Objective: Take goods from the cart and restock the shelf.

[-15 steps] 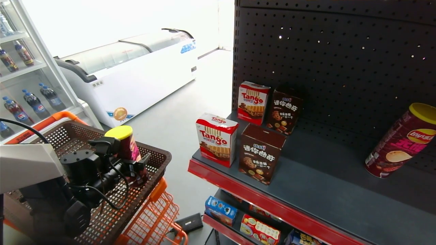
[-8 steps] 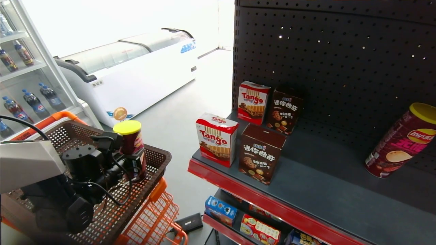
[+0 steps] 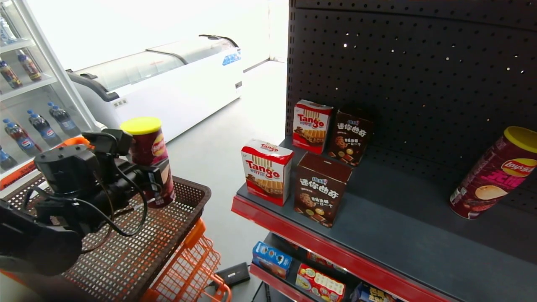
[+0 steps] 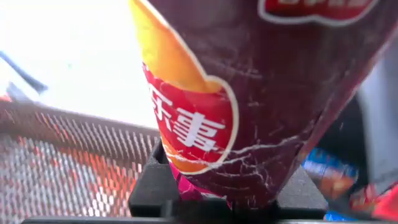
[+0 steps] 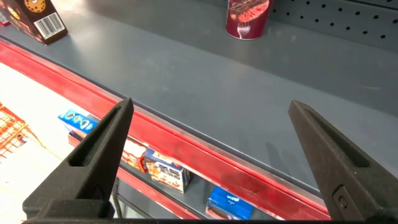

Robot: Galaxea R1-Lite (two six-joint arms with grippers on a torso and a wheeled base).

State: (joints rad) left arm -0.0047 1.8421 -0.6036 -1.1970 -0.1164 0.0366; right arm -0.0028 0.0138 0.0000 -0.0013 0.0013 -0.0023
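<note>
The left gripper point(image 3: 156, 181) is clamping the maroon, yellow-lidded cardboard chip can point(image 3: 146, 144) around its middle, holding it upright above the brown mesh cart basket point(image 3: 186, 197), probably to clear the rim. The right gripper point(image 5: 211, 155) is hovering, jaws apart, over the dark grey shelf point(image 3: 398, 235).

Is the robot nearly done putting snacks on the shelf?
Partly. One chip can and four snack boxes already sit on the shelf. The left gripper holds a second chip can upright above the cart basket, so that one is in hand. It has yet to reach the shelf, and the arm hides part of the basket.
</note>
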